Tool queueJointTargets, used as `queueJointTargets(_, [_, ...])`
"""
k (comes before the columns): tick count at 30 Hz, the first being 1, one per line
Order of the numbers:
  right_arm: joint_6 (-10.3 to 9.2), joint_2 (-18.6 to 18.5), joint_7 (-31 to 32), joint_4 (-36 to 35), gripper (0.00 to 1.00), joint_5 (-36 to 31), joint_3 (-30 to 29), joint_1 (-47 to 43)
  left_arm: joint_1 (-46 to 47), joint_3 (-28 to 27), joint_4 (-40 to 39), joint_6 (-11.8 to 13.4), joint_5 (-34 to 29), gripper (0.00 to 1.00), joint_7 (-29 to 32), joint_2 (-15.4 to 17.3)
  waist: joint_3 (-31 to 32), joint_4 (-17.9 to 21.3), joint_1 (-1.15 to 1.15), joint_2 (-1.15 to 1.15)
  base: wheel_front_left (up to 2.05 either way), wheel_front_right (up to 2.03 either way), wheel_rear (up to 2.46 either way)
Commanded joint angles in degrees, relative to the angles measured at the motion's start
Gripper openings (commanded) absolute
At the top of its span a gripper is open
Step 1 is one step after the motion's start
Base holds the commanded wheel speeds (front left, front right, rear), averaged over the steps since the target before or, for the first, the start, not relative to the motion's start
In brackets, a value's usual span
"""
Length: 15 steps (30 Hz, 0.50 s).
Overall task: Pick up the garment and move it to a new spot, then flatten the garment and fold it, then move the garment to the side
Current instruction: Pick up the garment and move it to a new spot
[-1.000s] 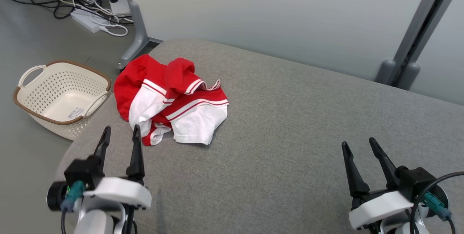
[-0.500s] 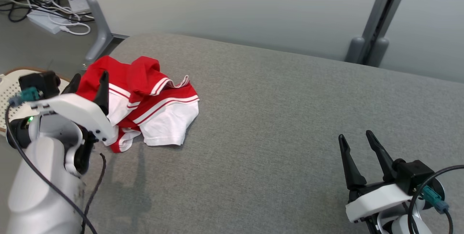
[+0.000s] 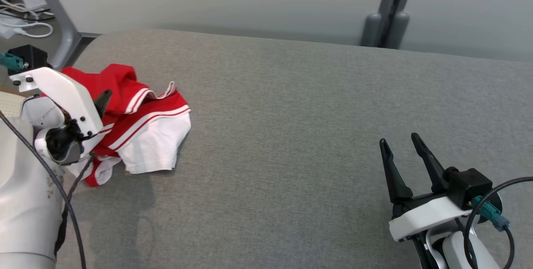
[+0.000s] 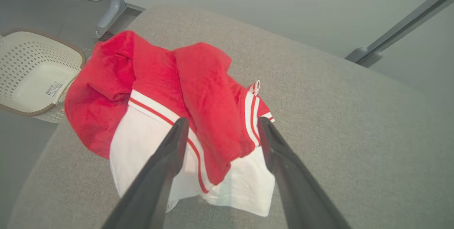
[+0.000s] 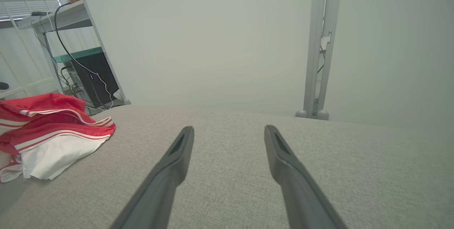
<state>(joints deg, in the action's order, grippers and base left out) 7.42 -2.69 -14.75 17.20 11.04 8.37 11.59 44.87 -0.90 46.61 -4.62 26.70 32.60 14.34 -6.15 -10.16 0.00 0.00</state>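
The garment (image 3: 143, 127) is soft, matt cloth, red and white, the red slightly fuzzy. The bench (image 3: 291, 135) is covered in grey, coarse-woven, matt fabric. At the left edge of the left wrist view, the basket (image 4: 25, 62) looks like smooth perforated plastic. The 2 fingers (image 4: 163, 165) are dark and matt, possibly plastic.
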Motion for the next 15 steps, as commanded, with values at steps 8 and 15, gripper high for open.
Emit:
queueJointTargets(8, [0.13,-0.3,-0.5,-0.2,1.00,0.5,-0.4,1.1,3.0,0.3,6.8,-0.2,1.6,1.00,8.3,2.4,-1.8,3.9,0.00,0.00,0.00,0.00,0.00])
queueJointTargets(15, [0.13,-0.4,-0.5,-0.1,1.00,0.5,-0.6,1.9,4.1,0.4,8.9,-0.3,1.8,0.44,8.1,3.7,-2.2,4.8,0.00,0.00,0.00,0.00,0.00])
